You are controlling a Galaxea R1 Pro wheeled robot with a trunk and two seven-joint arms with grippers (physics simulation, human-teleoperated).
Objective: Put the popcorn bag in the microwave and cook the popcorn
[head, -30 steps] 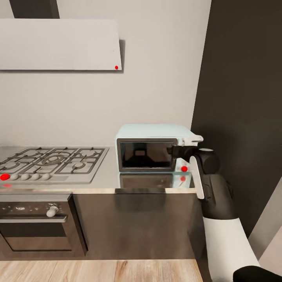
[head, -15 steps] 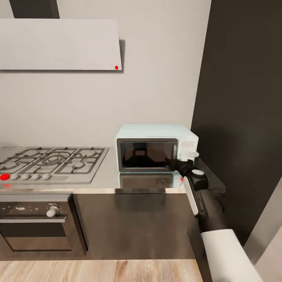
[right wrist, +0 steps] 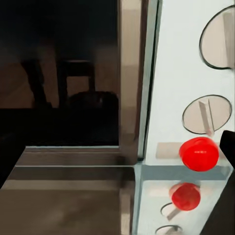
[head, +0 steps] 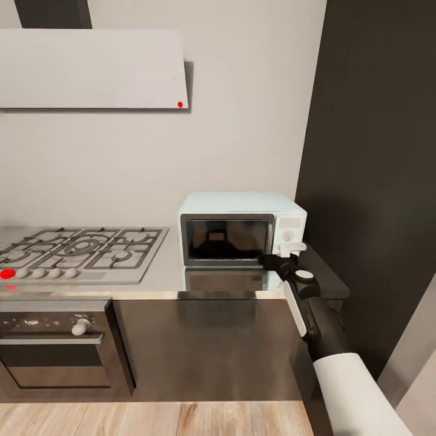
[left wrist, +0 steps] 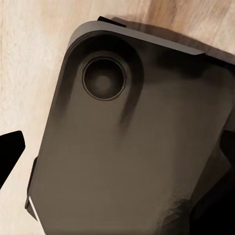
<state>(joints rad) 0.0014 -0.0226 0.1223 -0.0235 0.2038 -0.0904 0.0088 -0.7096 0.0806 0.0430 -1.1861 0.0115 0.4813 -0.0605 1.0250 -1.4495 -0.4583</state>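
Head view: the pale light-blue boxy microwave (head: 242,229) sits on the glossy grey steel-like worktop (head: 163,275), just right of the grated gas hob (head: 79,251), its dark-framed glass door shut and facing the robot, its long axis running left to right along the wall. The right gripper (head: 274,261) reaches in low at the door's lower right corner beside the knob panel; I cannot tell how its fingers stand. By my reading the step in hand is working the microwave's door or its control, and the next move calls for a small, exact shift at that corner. Left wrist view: a dark rounded part of the robot over pale wooden floor (left wrist: 29,58); the left fingers' state cannot be told. Right wrist view: the door edge, two knobs and a red round button (right wrist: 199,153) close ahead.
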